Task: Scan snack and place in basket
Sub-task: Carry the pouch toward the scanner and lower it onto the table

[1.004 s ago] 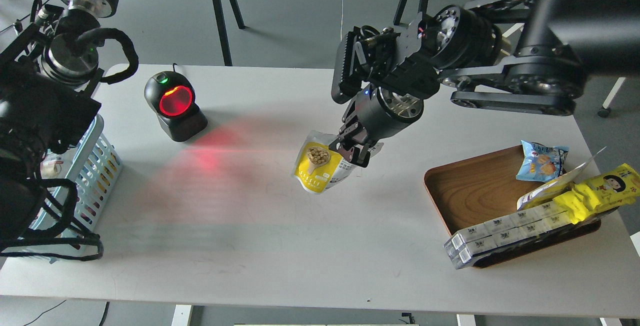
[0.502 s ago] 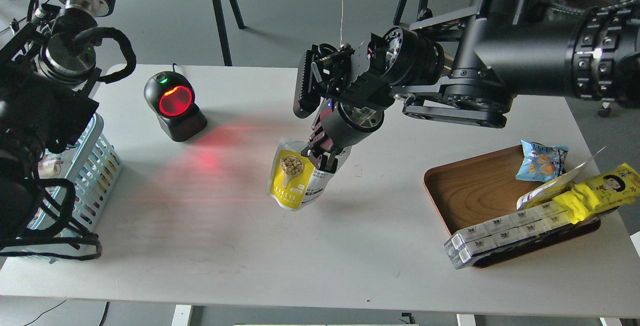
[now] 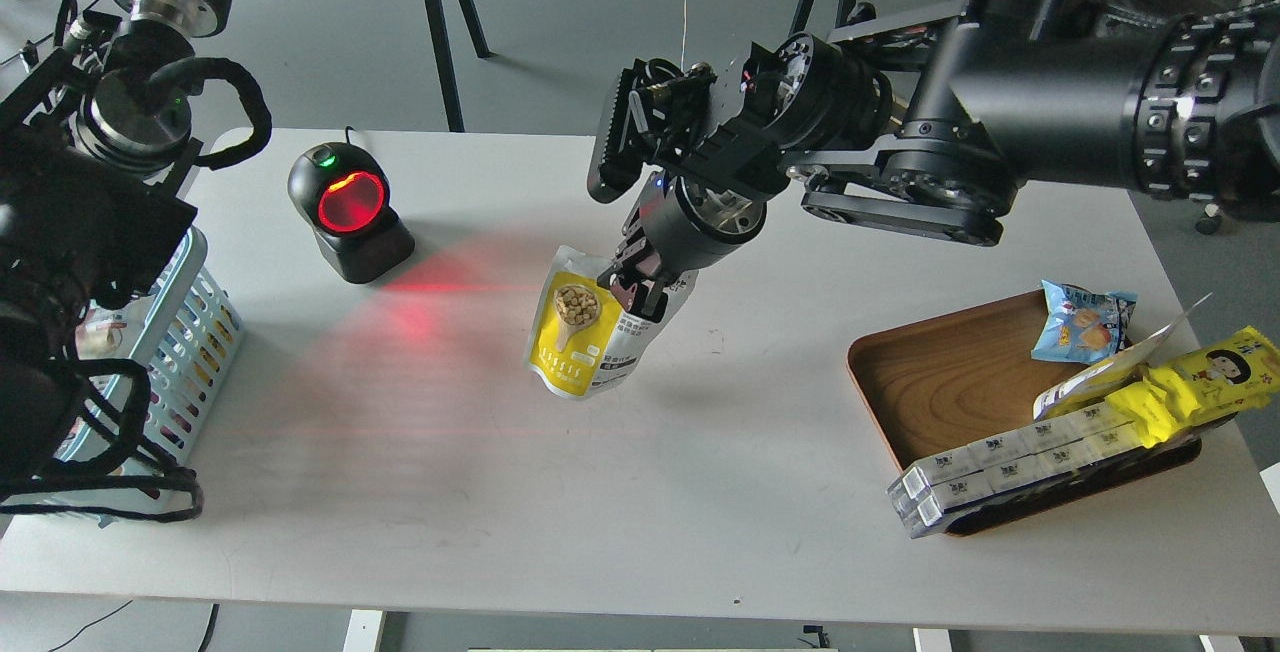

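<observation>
My right gripper (image 3: pixel 634 290) is shut on the top right of the snack (image 3: pixel 585 336), a yellow-and-white pouch with a spoonful of tan beans. The pouch hangs above the table's middle, its printed face turned toward me, to the right of the black scanner (image 3: pixel 349 210) with its glowing red window. The scanner's red light falls on the table (image 3: pixel 450 492) left of the pouch. The light blue basket (image 3: pixel 190 332) stands at the table's left edge, partly hidden by my left arm. My left gripper is not visible.
A brown wooden tray (image 3: pixel 950 372) at the right holds a small blue packet (image 3: pixel 1085 320), a long yellow wrapper with a cartoon face (image 3: pixel 1190 387) and a row of white boxes (image 3: pixel 1010 467). My left arm (image 3: pixel 70 232) covers the left edge.
My right arm has carried the pouch leftward, from the table's middle toward the scanner. The left arm has not moved.
</observation>
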Robot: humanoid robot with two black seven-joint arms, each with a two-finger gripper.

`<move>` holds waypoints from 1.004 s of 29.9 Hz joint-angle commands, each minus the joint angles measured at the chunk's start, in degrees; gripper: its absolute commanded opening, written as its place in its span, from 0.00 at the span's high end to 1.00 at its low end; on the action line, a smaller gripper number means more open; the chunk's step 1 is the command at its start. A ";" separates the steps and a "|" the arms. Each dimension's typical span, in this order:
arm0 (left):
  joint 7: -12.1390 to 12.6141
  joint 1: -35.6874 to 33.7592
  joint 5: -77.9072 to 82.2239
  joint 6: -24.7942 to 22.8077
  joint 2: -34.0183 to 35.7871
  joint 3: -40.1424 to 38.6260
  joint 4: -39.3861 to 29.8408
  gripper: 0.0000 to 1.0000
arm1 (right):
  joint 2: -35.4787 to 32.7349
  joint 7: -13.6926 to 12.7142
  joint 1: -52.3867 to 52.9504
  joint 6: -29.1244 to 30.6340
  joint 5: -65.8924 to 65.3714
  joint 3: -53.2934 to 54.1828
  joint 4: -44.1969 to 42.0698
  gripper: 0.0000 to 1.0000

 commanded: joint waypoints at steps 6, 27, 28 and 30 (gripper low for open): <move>-0.06 0.16 0.00 0.00 0.02 0.00 0.00 0.00 | 0.00 0.00 -0.45 0.18 0.00 -0.13 0.08 1.00; -0.06 0.33 0.00 0.00 0.11 -0.09 0.00 0.00 | 0.00 0.00 -0.54 0.27 -0.09 -0.48 0.52 0.82; -0.06 0.34 0.00 0.00 0.02 0.00 0.00 0.00 | 0.00 0.00 -0.37 0.27 -0.09 -0.48 0.70 0.78; -0.06 0.42 0.00 0.00 0.02 -0.09 0.00 0.00 | 0.00 0.00 -0.02 0.27 0.00 -0.48 1.05 0.70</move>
